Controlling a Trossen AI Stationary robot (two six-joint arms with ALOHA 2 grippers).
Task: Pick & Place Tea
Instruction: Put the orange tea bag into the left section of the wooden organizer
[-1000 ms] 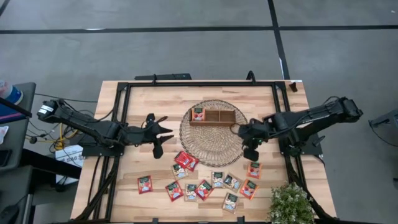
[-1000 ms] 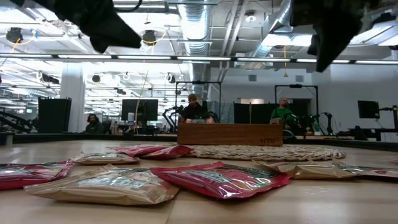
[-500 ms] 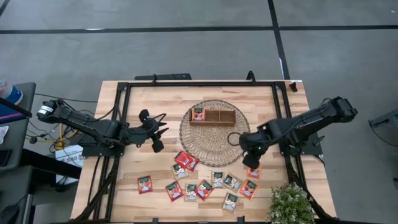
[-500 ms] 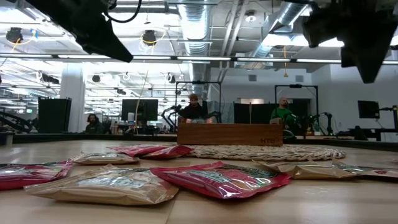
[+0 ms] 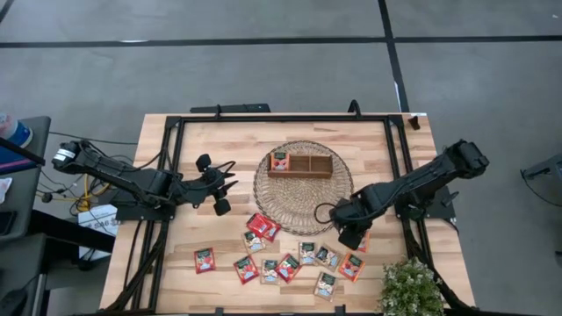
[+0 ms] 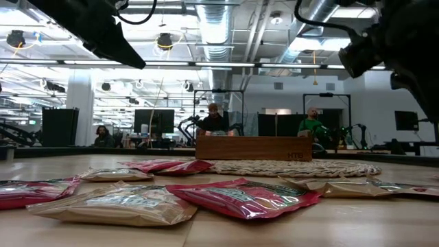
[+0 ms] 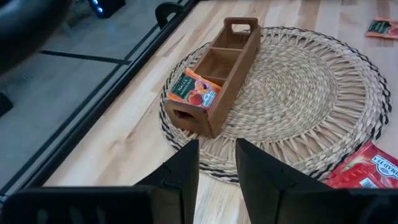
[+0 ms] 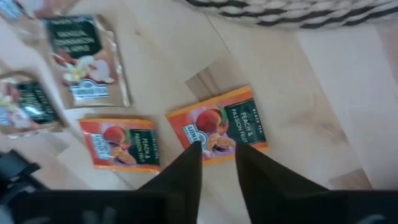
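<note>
Several small tea sachets (image 5: 290, 259), red-orange and beige, lie flat on the wood table near its front edge. One more sachet (image 7: 194, 90) leans in the left compartment of the brown wooden tray (image 5: 300, 165), which stands on the round wicker mat (image 5: 303, 189). My right gripper (image 8: 217, 163) is open and points down, hovering over a red-orange sachet (image 8: 217, 127) at the right of the group, without touching it. My left gripper (image 7: 217, 171) hangs open and empty left of the mat, pointing toward the tray.
A potted plant (image 5: 410, 288) stands at the near right corner. Black frame rails (image 5: 174, 167) run along the table's sides. A second red-orange sachet (image 8: 121, 144) and a beige one (image 8: 87, 59) lie close to my right gripper. People sit in the room beyond (image 6: 213, 118).
My right gripper has gone from beside the mat's right edge toward the table's near edge and down, turning as it went, and now hangs over the red-orange sachet at the right of the group. My left gripper has tipped a little in place. The sachets have not moved.
</note>
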